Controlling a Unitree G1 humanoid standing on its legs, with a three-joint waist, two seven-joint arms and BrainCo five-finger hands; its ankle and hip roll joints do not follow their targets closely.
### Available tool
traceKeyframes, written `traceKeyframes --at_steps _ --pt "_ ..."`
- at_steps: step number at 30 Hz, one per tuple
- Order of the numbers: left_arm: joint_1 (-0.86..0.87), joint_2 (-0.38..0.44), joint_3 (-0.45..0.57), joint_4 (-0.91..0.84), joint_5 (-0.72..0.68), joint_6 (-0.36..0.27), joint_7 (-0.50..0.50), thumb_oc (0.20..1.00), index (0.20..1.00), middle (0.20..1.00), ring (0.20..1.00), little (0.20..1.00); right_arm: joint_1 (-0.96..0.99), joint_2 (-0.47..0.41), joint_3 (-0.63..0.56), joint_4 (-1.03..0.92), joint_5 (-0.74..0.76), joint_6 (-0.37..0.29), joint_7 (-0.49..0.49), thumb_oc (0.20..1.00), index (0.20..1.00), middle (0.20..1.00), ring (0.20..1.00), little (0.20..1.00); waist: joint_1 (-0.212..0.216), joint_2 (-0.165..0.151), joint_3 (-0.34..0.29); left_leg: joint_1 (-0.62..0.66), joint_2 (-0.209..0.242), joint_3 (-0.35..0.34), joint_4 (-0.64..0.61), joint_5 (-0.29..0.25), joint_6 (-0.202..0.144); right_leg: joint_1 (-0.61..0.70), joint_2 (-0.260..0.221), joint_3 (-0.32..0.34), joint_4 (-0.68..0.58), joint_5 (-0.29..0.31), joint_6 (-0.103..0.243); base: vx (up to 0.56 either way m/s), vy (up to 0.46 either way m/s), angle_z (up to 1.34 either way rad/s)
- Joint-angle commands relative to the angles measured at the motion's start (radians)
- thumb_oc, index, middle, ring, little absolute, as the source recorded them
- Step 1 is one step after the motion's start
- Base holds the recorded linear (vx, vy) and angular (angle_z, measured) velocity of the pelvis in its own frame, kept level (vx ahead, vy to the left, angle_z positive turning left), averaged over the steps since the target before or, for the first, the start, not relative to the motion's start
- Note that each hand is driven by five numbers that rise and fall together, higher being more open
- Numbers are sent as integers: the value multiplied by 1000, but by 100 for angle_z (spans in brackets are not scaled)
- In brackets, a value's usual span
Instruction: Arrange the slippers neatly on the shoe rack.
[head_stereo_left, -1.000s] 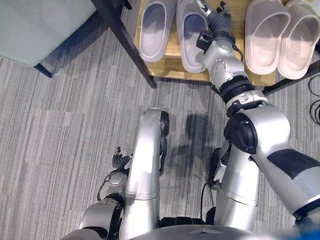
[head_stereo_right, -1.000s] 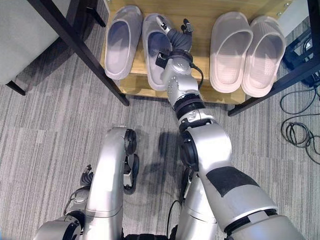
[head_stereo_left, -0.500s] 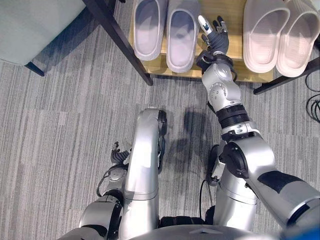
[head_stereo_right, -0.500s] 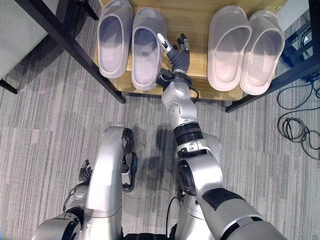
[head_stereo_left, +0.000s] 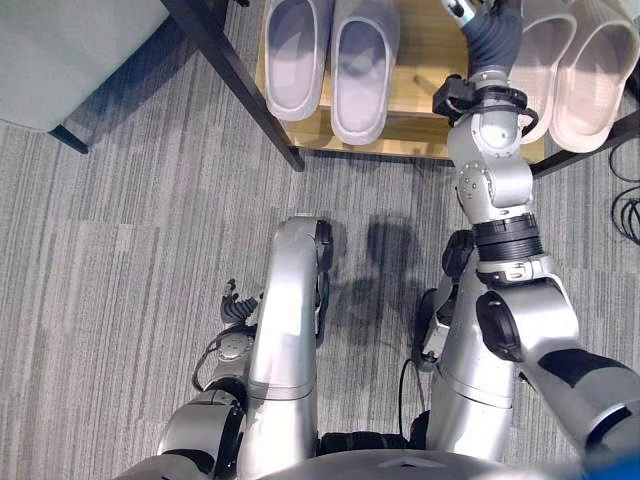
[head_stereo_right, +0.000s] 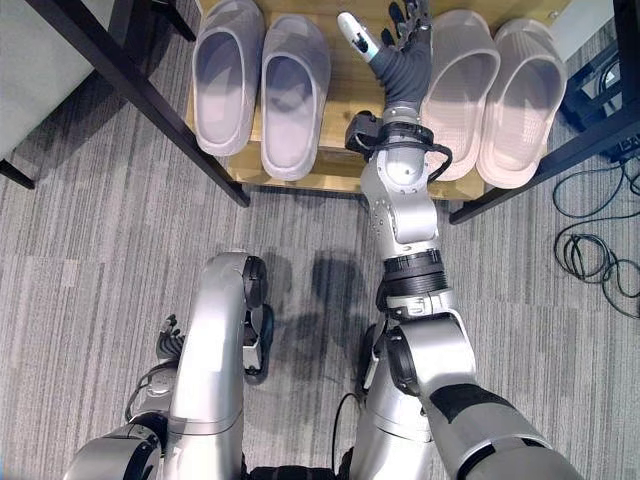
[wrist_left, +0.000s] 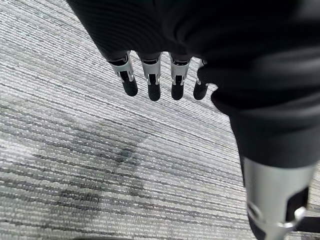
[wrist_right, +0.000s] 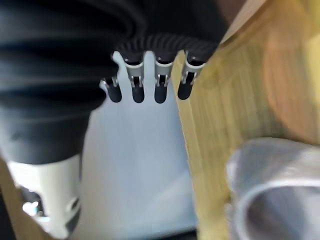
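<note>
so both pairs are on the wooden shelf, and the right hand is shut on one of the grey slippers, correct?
Not quite. Both pairs are on the wooden shelf, but the right hand is open and holds nothing; it hovers between the grey slippers and the pink slippers. The right eye view shows it.

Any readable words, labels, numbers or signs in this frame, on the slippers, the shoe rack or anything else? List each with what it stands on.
None can be read.
Grey slippers: no print shows.
Pale pink slippers: plain, ribbed footbeds, no print.
Wooden shoe rack: bare wood, no label.
Right hand, left hand: no legible marking.
</note>
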Motion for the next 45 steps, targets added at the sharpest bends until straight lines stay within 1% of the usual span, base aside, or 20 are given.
traceKeyframes --at_steps 1,2,3,4,6,8,11,14,17,19,23,26,27,28,31,38,40,42,43,45 --pt "15 -100 -30 47 8 -62 14 1000 1000 1000 1000 1000 -44 -98 78 -153 -198 -6 86 1000 1000 1000 1000 1000 19 -44 -36 31 -8 -37 40 -66 50 9 48 150 -49 298 -12 0 0 0" --pt "17 -101 -30 51 5 -66 12 1000 1000 1000 1000 1000 -35 -132 95 -163 -241 1 95 1000 1000 1000 1000 1000 19 -43 -36 31 -9 -37 41 -67 50 9 49 149 -50 296 -11 -31 -3 0" --pt "17 -98 -21 64 -2 -74 8 1000 1000 1000 1000 1000 -18 -184 142 -186 -302 42 167 1000 1000 1000 1000 1000 16 -47 -36 31 -9 -37 38 -68 50 9 51 148 -58 298 -8 0 0 0" --pt "17 -98 -21 65 -2 -74 8 1000 1000 1000 1000 1000 -18 -184 142 -186 -302 42 167 1000 1000 1000 1000 1000 16 -46 -36 31 -9 -37 38 -68 50 9 51 148 -58 298 -8 -27 -11 -7" --pt "10 -99 -19 83 -6 -81 4 1000 1000 1000 1000 1000 0 -215 175 -183 -353 54 223 1000 1000 1000 1000 1000 17 -45 -36 31 -11 -40 34 -65 49 8 52 145 -60 296 -8 -15 -14 -6" --pt "6 -99 -18 87 -8 -83 1 1000 1000 1000 1000 1000 3 -226 198 -181 -370 54 248 1000 1000 1000 1000 1000 18 -44 -36 31 -14 -42 31 -63 51 8 51 143 -64 295 -8 0 0 0" --pt "-6 -100 -26 93 -8 -94 1 1000 1000 1000 1000 1000 9 -249 286 -143 -412 25 303 1000 1000 1000 1000 1000 25 -40 -36 31 -19 -46 21 -57 52 8 50 141 -71 294 -7 0 0 0" --pt "-9 -100 -26 105 -9 -98 1 1000 1000 1000 1000 1000 -11 -269 348 -109 -453 6 303 1000 1000 1000 1000 1000 27 -38 -36 31 -21 -49 18 -55 54 8 50 138 -72 294 -6 0 0 0" --pt "-14 -100 -25 117 -14 -102 -1 1000 1000 1000 1000 1000 -30 -253 395 -38 -485 5 307 1000 1000 1000 1000 1000 33 -38 -36 31 -23 -49 22 -57 54 8 51 137 -71 294 -5 0 0 0" --pt "-15 -100 -24 117 -15 -102 -2 1000 1000 1000 1000 1000 -32 -251 396 -35 -486 3 306 1000 1000 1000 1000 1000 32 -38 -36 31 -23 -49 22 -58 54 8 51 137 -71 293 -4 0 0 0" --pt "-22 -97 -33 134 -12 -108 -7 1000 1000 1000 1000 1000 -52 -214 409 57 -490 -4 310 1000 1000 1000 1000 1000 41 -34 -36 31 -26 -50 23 -53 56 8 50 136 -69 294 -1 0 0 0" --pt "-22 -97 -33 134 -12 -108 -7 1000 1000 1000 1000 1000 -52 -214 409 57 -490 -4 310 1000 1000 1000 1000 1000 41 -34 -36 31 -26 -50 23 -53 56 8 50 136 -69 294 -1 0 0 0" --pt "-25 -98 -35 134 -11 -107 -7 1000 1000 1000 1000 1000 -66 -203 413 83 -493 -9 304 1000 1000 1000 1000 1000 43 -32 -36 31 -28 -52 23 -51 56 8 50 135 -69 293 -1 0 0 0" --pt "-31 -99 -40 144 -6 -111 -8 1000 1000 1000 1000 1000 -119 -166 420 196 -512 -12 272 1000 1000 1000 1000 1000 49 -28 -36 31 -31 -51 24 -47 56 9 49 136 -67 294 1 0 0 0" --pt "-29 -100 -44 157 1 -108 -10 1000 1000 1000 1000 1000 -166 -145 427 283 -531 -19 233 1000 1000 1000 1000 1000 55 -27 -36 31 -33 -52 26 -45 55 10 49 139 -64 295 0 7 0 1" --pt "-32 -104 -49 166 5 -109 -12 1000 1000 1000 1000 1000 -221 -118 434 393 -565 -23 164 1000 1000 1000 1000 1000 59 -22 -36 31 -34 -50 30 -46 58 10 46 138 -62 292 0 3 1 1" --pt "-35 -105 -42 169 -2 -110 -16 1000 1000 1000 1000 1000 -229 -121 424 392 -575 -22 123 1000 1000 1000 1000 1000 57 -22 -36 31 -35 -50 30 -46 58 11 47 140 -62 291 1 0 0 0" --pt "-41 -104 -29 169 -14 -107 -22 1000 1000 1000 1000 1000 -216 -128 358 348 -591 6 55 1000 1000 1000 1000 1000 50 -26 -37 31 -32 -47 31 -48 59 13 49 144 -62 294 0 0 0 0" --pt "-39 -105 -20 164 -22 -102 -28 1000 1000 1000 1000 1000 -160 -150 262 238 -602 11 -25 1000 1000 1000 1000 1000 38 -25 -37 31 -29 -44 32 -50 58 13 47 142 -62 291 -1 0 0 0" --pt "-34 -104 -23 161 -19 -98 -29 1000 1000 1000 1000 1000 -140 -167 241 191 -611 0 -49 1000 1000 1000 1000 1000 36 -25 -37 31 -27 -43 32 -51 59 12 47 142 -62 291 -3 -1 10 2"
